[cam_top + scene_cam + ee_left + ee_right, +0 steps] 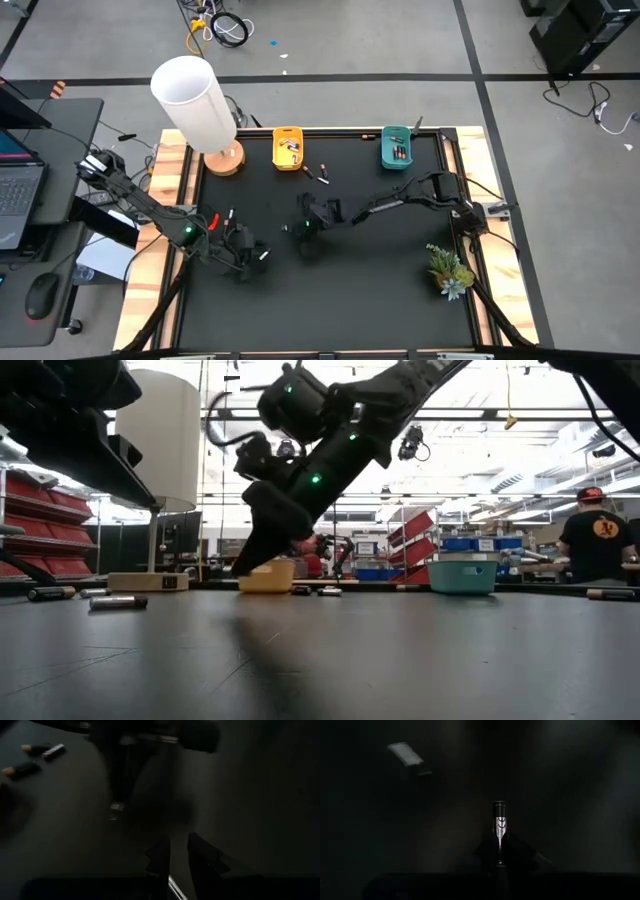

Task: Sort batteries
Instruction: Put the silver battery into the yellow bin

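While low over the black table mat (pixel 380 290) | right gripper (pixel 499 862) clenched on slim dark cylindrical battery (pixel 499 822), mid-table | left gripper (pixel 176 862) near front-left, open and empty | loose batteries (pixel 316 172) just beside yellow plastic bin (pixel 288 148) | more inside teal plastic bin (pixel 396 148)
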Motion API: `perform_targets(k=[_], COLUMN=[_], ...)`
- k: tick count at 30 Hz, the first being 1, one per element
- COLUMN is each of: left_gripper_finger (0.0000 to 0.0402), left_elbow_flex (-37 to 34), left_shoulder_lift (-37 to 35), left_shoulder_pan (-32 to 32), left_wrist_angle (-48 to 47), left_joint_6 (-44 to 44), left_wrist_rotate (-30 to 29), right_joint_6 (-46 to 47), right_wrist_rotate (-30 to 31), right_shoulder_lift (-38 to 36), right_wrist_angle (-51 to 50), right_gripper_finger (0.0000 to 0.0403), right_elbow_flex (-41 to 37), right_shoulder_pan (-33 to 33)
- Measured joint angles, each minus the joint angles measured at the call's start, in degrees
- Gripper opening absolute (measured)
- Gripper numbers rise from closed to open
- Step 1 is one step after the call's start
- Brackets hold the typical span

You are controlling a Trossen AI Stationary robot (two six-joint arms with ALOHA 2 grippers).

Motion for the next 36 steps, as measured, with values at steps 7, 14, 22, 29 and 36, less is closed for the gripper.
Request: perform_targets(k=[7, 14, 22, 29, 36], left_gripper_finger=[0.0072, 0.0072, 0.0072, 0.0072, 0.0072], left_elbow_flex=[-2.2, -3.6, -3.6, -3.6, -3.6], left_shoulder_lift=[0.0, 0.0, 0.0, 0.0, 0.0], left_shoulder_pan=[0.0, 0.0, 0.0, 0.0, 0.0], left_wrist_angle=[0.2, 0.6, 2.9, 5.6, 5.9], left_joint_6=[-0.3, -1.5, -1.5, -1.5, -4.2], left_wrist_rotate=[-0.7, -0.4, -0.4, 0.7, 2.4], right_joint_6=[-2.5, -4.6, -4.1, -1.5, -1.2], right_wrist_rotate=[1.8, 1.8, 1.6, 1.5, 1.1], right_shoulder_lift=[-0.1, -0.1, -0.1, -0.1, -0.8], right_wrist_angle=[0.1, 0.5, 1.4, 1.9, 2.6], right_gripper_finger=[0.0021, 0.0021, 0.0021, 0.0097, 0.0148], right_elbow_flex=[5.0, 9.6, 10.9, 10.9, 10.9], right_shoulder_pan=[-7.8, -14.9, -20.4, -23.2, -22.9])
